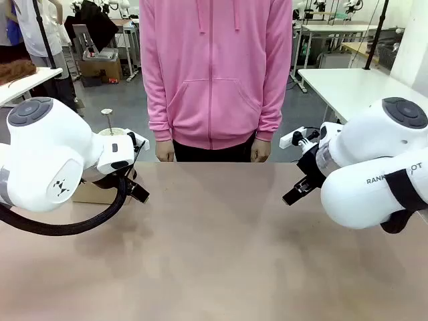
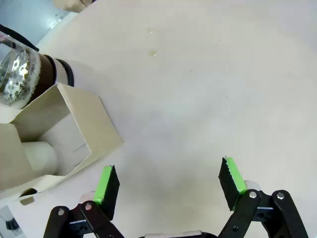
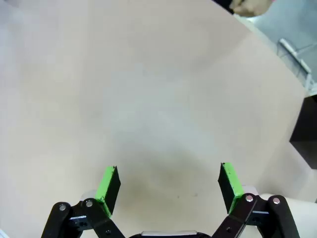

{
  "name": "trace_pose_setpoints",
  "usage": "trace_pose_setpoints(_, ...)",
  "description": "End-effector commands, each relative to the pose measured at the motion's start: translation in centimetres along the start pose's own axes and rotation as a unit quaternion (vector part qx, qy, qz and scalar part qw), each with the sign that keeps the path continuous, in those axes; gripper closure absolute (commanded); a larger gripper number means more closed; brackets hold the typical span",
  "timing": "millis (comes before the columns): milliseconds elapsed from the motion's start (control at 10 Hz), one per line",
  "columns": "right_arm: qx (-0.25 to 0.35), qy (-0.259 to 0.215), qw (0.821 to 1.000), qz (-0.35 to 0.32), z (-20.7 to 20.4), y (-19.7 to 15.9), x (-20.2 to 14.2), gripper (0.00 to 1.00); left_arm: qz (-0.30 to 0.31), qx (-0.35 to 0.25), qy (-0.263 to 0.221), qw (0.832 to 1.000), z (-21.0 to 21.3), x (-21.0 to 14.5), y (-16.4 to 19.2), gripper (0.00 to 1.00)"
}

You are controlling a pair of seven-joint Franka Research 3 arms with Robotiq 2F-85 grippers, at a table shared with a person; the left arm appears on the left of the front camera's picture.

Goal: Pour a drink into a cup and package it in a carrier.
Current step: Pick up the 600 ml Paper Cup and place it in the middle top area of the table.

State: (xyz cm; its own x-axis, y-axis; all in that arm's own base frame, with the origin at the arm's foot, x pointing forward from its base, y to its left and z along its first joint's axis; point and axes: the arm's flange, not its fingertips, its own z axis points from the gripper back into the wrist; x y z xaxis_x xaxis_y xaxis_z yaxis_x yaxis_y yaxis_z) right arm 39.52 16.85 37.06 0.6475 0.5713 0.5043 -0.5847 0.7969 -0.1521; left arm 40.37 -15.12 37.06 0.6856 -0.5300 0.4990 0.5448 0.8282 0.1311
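Your left tool (image 2: 168, 174) hangs wide open over the bench (image 1: 214, 254), its green pads well apart and nothing between them. Your right tool (image 3: 168, 174) is spread just as wide and is equally empty above bare surface. The bench top is a smooth, matte, pale tan sheet; in the left wrist view a few small specks mark it near the top centre. At the left of that view you have the carrier (image 2: 74, 124), plain brown cardboard with sharp folded edges and flat walls, standing on the bench just beyond the left-hand pad. Inside its open slot sits a pale, smooth, rounded cylinder that looks like the cup (image 2: 42, 156), though you cannot make out its rim or lid. Touching or just behind the carrier, in the upper left corner, is the jug (image 2: 17, 74), clear shiny glass with bright reflections, and beside the glass a dark brown band of the drink (image 2: 48, 72). In the right wrist view a matte black box (image 3: 304, 129) with square corners sits at the right edge. Across the bench stands a person in a soft pink zip hoodie (image 1: 214, 73).
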Motion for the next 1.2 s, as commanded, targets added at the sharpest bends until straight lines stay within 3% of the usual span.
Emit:
trace_pose_setpoints(0, 0.0, 0.0, 1.0, 0.0, 0.0, 0.0, 0.0, 0.0, 0.0, 0.0, 0.0, 1.0, 0.0, 0.0, 0.0, 0.0)
trace_pose_setpoints(800, 0.0, 0.0, 1.0, 0.0, 0.0, 0.0, 0.0, 0.0, 0.0, 0.0, 0.0, 1.0, 0.0, 0.0, 0.0, 0.0)
trace_pose_setpoints(1100, 0.015, -0.001, 1.0, 0.009, 4.8, -5.6, 6.3, 0.0, 0.0, 0.0, 0.0, 1.0, 0.0, 0.0, 0.0, 0.0)
